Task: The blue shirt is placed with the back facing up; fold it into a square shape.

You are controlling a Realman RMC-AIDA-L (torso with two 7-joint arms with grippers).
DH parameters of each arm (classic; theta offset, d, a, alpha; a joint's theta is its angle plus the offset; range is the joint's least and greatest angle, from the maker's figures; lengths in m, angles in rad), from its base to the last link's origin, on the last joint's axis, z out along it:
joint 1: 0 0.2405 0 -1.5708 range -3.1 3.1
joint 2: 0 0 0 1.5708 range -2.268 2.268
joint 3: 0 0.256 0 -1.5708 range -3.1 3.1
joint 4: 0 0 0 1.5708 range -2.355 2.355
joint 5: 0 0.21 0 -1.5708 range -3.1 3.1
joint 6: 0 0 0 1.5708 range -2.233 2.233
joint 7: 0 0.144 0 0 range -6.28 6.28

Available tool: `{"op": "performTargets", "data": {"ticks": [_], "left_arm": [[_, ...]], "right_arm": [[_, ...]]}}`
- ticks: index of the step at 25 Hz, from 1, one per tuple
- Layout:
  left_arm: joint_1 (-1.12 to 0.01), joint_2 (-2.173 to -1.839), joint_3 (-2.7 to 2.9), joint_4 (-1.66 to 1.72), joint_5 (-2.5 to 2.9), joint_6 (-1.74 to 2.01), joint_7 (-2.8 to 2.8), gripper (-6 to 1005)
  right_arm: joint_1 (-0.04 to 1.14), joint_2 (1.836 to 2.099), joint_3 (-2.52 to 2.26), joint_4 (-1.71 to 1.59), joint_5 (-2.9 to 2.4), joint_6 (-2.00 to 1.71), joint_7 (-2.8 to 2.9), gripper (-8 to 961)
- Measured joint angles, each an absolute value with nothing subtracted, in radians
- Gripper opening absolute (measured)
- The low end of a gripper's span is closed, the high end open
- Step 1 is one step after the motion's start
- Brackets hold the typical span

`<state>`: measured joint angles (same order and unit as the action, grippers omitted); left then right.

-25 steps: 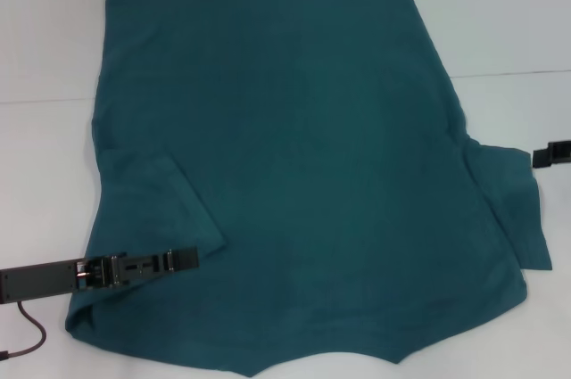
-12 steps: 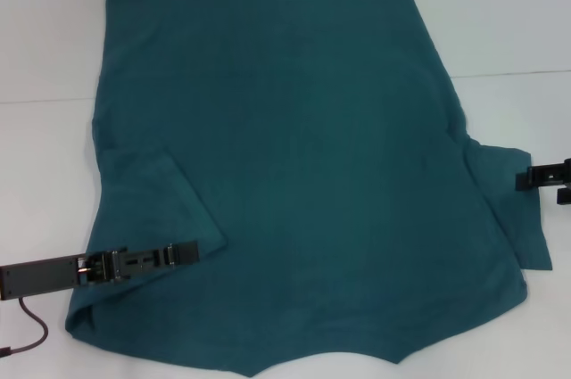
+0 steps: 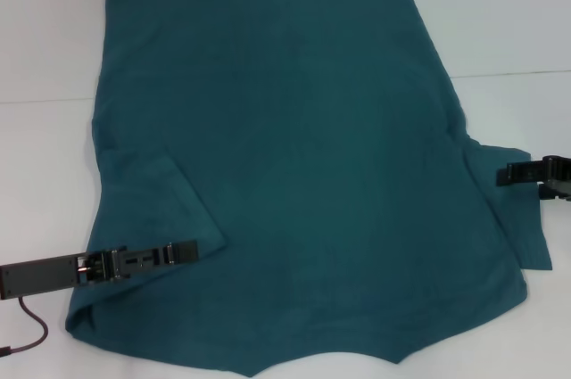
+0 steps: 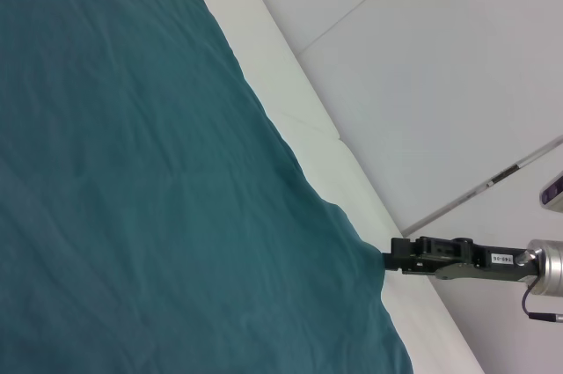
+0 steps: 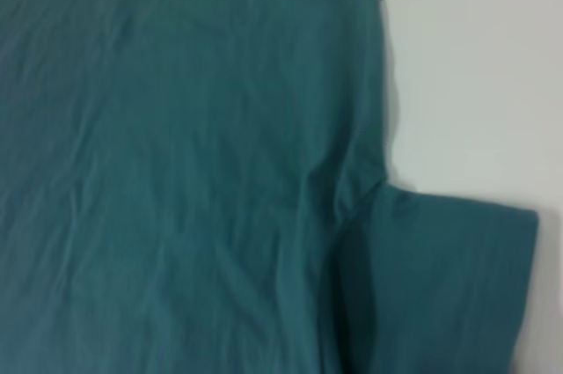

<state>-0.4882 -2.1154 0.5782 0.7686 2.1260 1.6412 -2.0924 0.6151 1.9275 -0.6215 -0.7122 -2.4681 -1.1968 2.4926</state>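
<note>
Now left gripper (image 3: 178,254) open above blue shirt (image 3: 303,174) sleeve; right gripper (image 3: 510,174) at opposite sleeve, state unclear.

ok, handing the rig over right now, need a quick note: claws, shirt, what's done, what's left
Left claw: open, well above the folded-in left sleeve, fingertips over its hem.
Right claw: at the edge of the right sleeve, which lies spread out flat.
The blue shirt: back up, flat on the white table, collar end nearest the robot.
Done: left sleeve folded over the body.
Left: right sleeve, then the body folds to make a square.
</note>
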Motion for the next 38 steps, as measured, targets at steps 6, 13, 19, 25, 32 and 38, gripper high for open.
{"op": "performTargets", "data": {"ticks": [6,13,19,25,32,38], "left_arm": [[-0.488,-2.115,0.578,0.769,2.126,1.641,-2.094,775],[-0.489,-2.115,0.578,0.769,2.125,1.636,-2.099,772],[-0.490,-2.114,0.578,0.762,2.124,1.629,-2.102,772],[-0.492,-2.115,0.578,0.761,2.124,1.628,-2.102,771],[-0.494,-2.117,0.578,0.761,2.124,1.627,-2.112,771],[-0.495,-2.117,0.578,0.761,2.125,1.627,-2.115,770]], "right_arm": [[0.631,1.926,-0.625,-0.681,-2.470,-1.167,2.493,809],[0.633,1.927,-0.644,-0.676,-2.470,-1.161,2.493,807],[0.635,1.920,-0.650,-0.675,-2.480,-1.198,2.504,805],[0.636,1.923,-0.651,-0.675,-2.480,-1.197,2.504,804],[0.641,1.924,-0.654,-0.676,-2.481,-1.195,2.516,802],[0.643,1.919,-0.653,-0.674,-2.481,-1.199,2.518,712]]}}
